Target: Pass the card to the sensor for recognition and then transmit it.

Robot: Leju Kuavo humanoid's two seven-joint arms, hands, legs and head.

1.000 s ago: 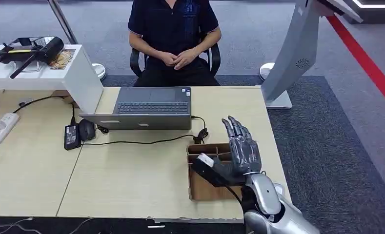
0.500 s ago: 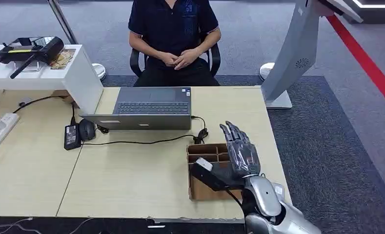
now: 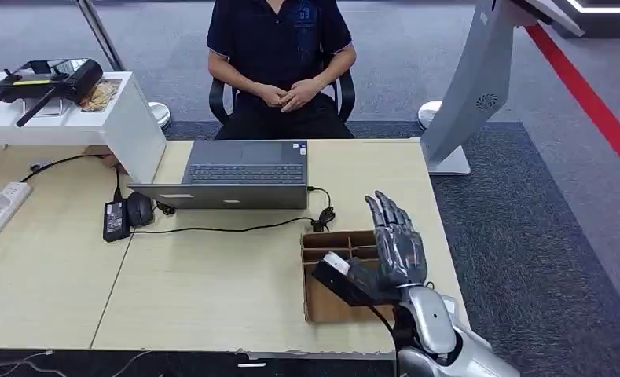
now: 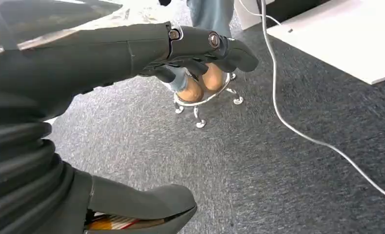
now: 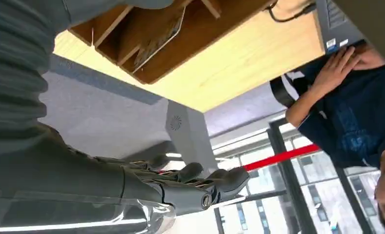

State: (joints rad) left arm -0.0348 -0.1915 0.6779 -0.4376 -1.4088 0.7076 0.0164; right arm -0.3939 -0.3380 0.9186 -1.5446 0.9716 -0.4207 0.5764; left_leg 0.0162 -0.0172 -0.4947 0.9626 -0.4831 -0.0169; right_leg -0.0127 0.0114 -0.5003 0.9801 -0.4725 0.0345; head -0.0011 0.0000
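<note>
Right hand [image 3: 393, 251] raised over a divided cardboard box [image 3: 330, 239] on the wooden table [image 3: 212, 283], fingers straight and spread, gripping nothing, what may be the card [image 5: 161, 34] leaning in one compartment, print illegible, left hand [image 4: 131, 53] empty, fingers apart, person [image 3: 279, 55] seated behind a laptop [image 3: 236, 177].

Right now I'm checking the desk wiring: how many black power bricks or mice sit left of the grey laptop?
2: a flat black power adapter and a rounded black mouse, side by side left of the grey laptop.
</note>
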